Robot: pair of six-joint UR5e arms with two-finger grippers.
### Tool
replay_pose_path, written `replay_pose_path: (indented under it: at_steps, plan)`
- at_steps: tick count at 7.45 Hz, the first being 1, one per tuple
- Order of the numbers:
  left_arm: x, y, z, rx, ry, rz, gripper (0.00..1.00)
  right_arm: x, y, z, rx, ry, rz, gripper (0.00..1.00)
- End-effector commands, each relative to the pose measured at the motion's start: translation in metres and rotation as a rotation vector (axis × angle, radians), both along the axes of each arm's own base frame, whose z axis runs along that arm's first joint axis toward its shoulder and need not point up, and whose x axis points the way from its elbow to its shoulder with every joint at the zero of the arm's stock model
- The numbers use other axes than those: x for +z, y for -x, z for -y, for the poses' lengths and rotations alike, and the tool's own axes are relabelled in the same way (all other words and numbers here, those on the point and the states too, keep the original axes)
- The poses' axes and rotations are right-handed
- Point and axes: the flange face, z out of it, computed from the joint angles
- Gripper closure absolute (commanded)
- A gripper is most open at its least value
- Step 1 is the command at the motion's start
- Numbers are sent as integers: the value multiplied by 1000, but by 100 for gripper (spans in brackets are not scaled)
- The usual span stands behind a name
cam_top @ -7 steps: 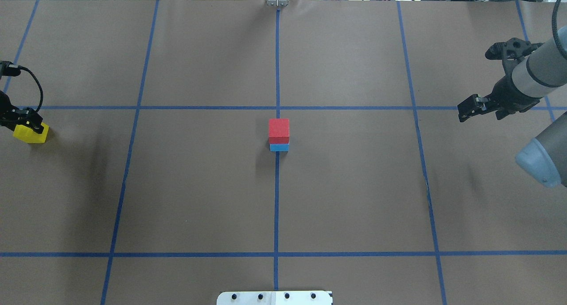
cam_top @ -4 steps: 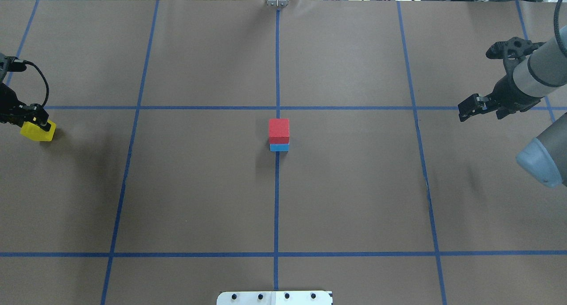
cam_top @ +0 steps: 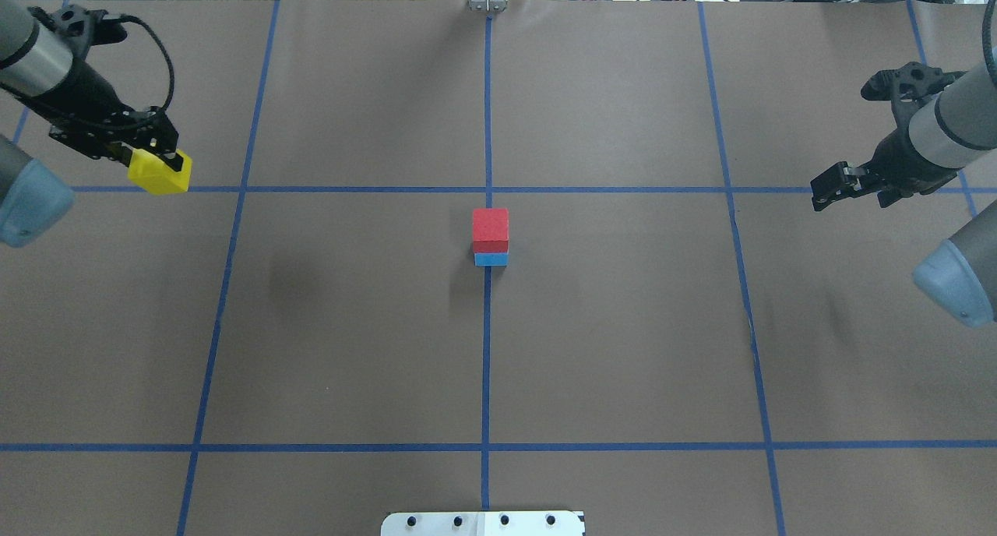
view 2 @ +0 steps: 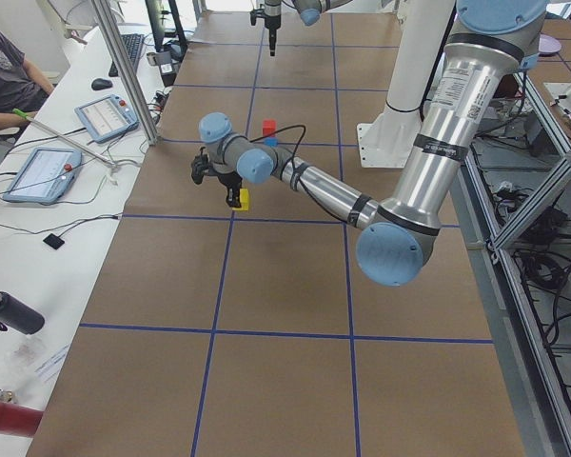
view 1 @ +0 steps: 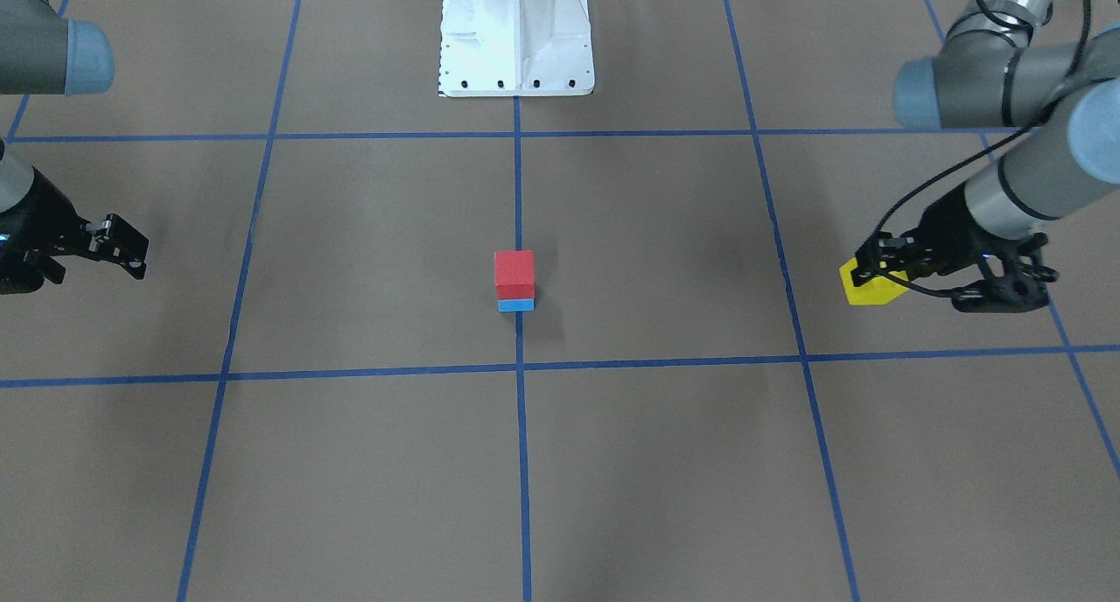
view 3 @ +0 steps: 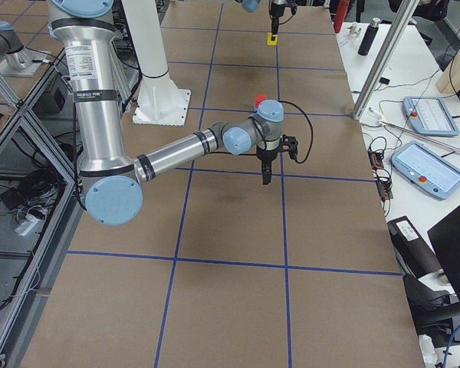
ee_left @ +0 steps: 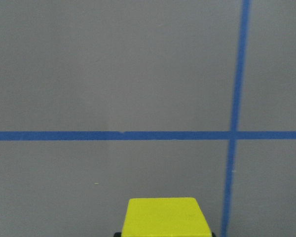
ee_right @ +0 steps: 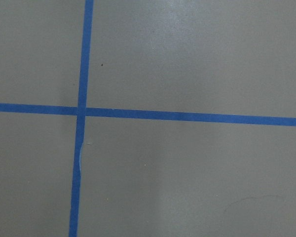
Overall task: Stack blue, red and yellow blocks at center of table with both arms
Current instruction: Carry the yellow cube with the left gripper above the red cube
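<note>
A red block (cam_top: 490, 229) sits on a blue block (cam_top: 491, 259) at the table's centre, on the middle blue tape line; the stack also shows in the front-facing view (view 1: 514, 272). My left gripper (cam_top: 158, 156) is shut on a yellow block (cam_top: 160, 173) and holds it in the air at the far left. The yellow block fills the bottom of the left wrist view (ee_left: 167, 217) and shows in the front-facing view (view 1: 871, 285). My right gripper (cam_top: 829, 187) is open and empty, off to the right, above the table.
Blue tape lines (cam_top: 487, 446) divide the brown table cover into squares. The white robot base plate (cam_top: 483, 523) sits at the near edge. Operators' tablets and cables lie on a side bench (view 2: 48, 171) beyond the table's far edge.
My left gripper has lifted the yellow block and carried it up and toward the centre, away from the table's left edge. The right arm has barely drifted.
</note>
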Motion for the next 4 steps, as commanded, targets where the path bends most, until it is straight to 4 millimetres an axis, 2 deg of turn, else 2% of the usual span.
replay_pose_path:
  at_steps: [1,2,3,4]
  plan:
    - [-133,-112,-46,6,-11,62,100,3,-3,0,2,5,-2,0]
    - [-170,-148,-68,8,16,49,100,5,-4,-1,-1,5,-2,0]
    - [-201,-181,-81,-7,8,47,100,5,-4,-1,-1,6,-3,0]
    - [-233,-218,-79,-26,21,55,100,4,-4,-1,-1,3,-1,0]
